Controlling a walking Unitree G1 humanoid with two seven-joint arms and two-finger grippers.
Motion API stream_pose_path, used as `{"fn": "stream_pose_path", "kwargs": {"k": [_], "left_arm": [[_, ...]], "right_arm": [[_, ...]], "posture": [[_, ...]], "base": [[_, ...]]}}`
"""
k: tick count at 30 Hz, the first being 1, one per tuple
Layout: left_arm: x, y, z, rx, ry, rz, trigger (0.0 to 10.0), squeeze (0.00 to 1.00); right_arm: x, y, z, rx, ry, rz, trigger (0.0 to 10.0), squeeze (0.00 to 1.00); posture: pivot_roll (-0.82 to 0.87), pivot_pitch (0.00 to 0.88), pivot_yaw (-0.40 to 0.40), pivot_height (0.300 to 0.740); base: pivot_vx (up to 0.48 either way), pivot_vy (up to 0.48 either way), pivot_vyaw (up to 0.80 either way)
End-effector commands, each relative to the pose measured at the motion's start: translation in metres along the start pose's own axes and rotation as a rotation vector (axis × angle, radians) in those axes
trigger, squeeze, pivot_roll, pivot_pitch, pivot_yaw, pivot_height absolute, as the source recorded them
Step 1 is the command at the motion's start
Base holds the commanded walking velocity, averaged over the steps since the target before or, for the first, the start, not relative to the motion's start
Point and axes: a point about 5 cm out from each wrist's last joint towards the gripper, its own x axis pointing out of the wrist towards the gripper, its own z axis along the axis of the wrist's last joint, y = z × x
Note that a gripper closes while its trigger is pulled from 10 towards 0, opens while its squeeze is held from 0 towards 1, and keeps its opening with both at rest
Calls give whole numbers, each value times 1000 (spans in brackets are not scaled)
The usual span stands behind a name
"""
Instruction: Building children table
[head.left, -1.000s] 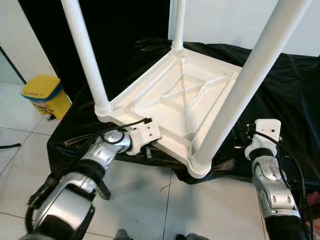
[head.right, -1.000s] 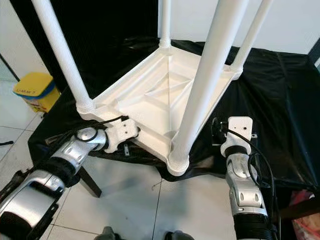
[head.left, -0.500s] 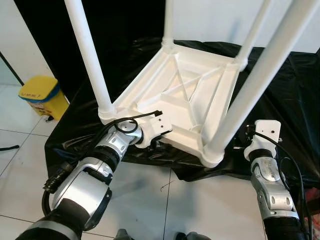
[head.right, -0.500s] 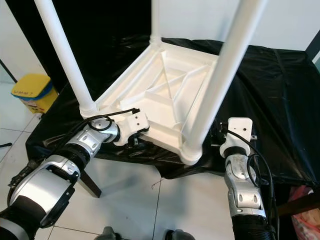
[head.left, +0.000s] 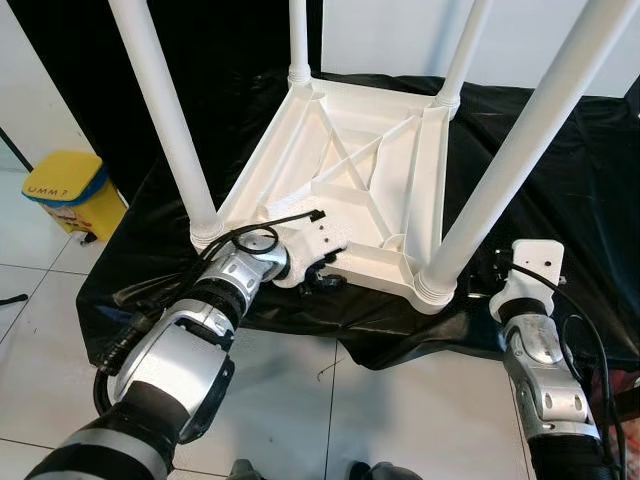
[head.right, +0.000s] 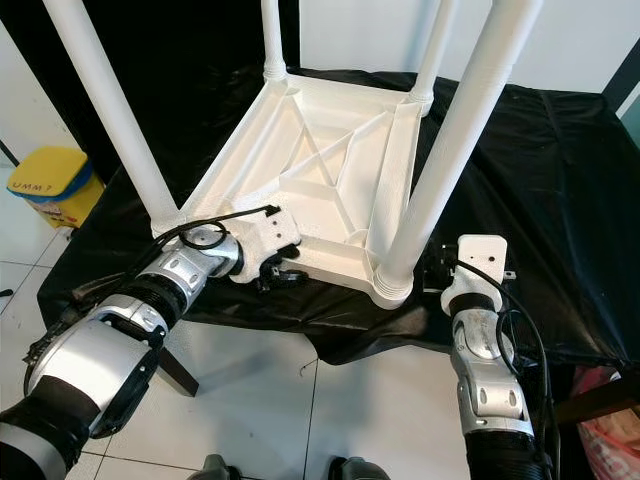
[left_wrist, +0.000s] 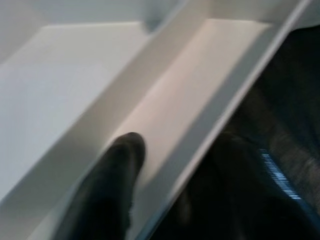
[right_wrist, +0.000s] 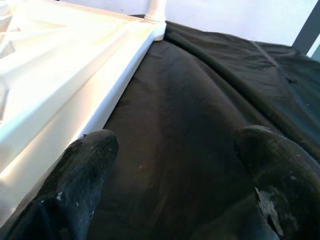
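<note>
The white children's table (head.left: 350, 170) lies upside down on a black cloth (head.left: 560, 180), its four legs pointing up. My left gripper (head.left: 318, 282) is partly open astride the table's near rim. In the left wrist view one finger (left_wrist: 115, 170) lies inside the rim channel and the other sits below its outer edge. My right gripper (right_wrist: 175, 150) is open over the cloth just right of the near corner leg (head.left: 480, 200), holding nothing. Its fingers (right_wrist: 85, 165) sit beside the table's side edge (right_wrist: 75, 105).
A yellow bin (head.left: 65, 190) stands on the tiled floor (head.left: 300, 400) at the left. The cloth hangs over the front edge of the surface under the table. A red object (head.right: 610, 410) sits low at the right. A white wall rises behind.
The table has turned on the cloth: its near corner swung right and away from me. My left gripper moved right with the rim. The right arm stayed put.
</note>
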Motion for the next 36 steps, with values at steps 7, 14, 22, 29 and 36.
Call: {"fn": "stream_pose_path", "kwargs": {"k": [7,14,22,29,36], "left_arm": [[-15,16,3,3,-167,309,10000,0],[-33,10,9,-85,-377,341,10000,0],[-51,-16,5,-110,-490,294,10000,0],[-65,-52,2,-178,-528,202,10000,0],[-70,-70,7,-191,-519,179,10000,0]], "right_arm": [[-19,-4,3,74,-29,107,10000,0],[-38,-8,4,76,-27,231,10000,1000],[-51,-15,7,72,5,405,10000,0],[-50,-15,12,74,69,670,10000,0],[-33,4,15,60,37,749,10000,0]], "posture": [[-44,109,-23,740],[-44,106,-40,740],[-40,101,-46,740],[-23,92,-54,740],[-8,78,-57,740]], "base": [[0,0,0],[0,0,0],[0,0,0],[0,0,0],[0,0,0]]}}
